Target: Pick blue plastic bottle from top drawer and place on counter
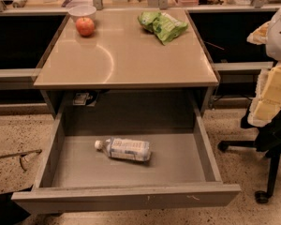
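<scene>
On the back left of the tabletop (126, 62) a red apple (85, 26) sits just in front of a white bowl (82, 11). A green snack bag (162, 26) lies at the back right, and the front of the tabletop is bare. Below it the top drawer (131, 198) is pulled all the way out. The only thing in it is the blue plastic bottle (125, 149), which lies flat on its side near the middle of the drawer floor. Its white cap (99, 145) points left and its long side runs left to right, a little slanted. It is well apart from the drawer walls. At the right is an office chair (271, 139). The gripper shows at the right edge of the picture, and it is fully open. It will likely have to come down from above and close across the bottle's short side.
</scene>
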{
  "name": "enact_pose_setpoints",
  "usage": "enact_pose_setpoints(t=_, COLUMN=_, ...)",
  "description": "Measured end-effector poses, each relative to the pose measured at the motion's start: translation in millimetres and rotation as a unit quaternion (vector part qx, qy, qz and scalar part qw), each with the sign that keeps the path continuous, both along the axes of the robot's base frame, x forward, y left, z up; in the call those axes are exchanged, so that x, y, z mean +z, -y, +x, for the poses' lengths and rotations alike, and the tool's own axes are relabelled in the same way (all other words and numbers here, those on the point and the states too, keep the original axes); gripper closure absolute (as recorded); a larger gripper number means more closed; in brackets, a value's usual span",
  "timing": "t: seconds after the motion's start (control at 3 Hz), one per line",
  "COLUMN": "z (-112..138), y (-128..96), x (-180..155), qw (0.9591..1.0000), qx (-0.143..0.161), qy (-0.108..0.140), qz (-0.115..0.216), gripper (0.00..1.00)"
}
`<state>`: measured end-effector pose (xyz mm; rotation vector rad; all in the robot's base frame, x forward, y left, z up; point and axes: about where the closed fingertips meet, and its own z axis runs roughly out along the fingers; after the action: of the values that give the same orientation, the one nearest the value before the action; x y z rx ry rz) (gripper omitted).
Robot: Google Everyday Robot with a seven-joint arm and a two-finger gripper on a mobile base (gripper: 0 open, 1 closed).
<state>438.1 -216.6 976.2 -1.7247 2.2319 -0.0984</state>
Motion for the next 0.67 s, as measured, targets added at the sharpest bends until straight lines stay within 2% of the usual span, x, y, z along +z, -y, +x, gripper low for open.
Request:
enact_pose_setpoints(t=0.33, z=0.0, y=0.0, x=0.0, qw=1.0000, qx=0.000, qy=0.000, qz=0.000, gripper=0.00)
enact_pose_setpoints(t=0.67, z=9.2, y=-6.5, x=-14.0, qw=0.9996, qx=0.001, qy=-0.011, qz=0.026, gripper=0.00)
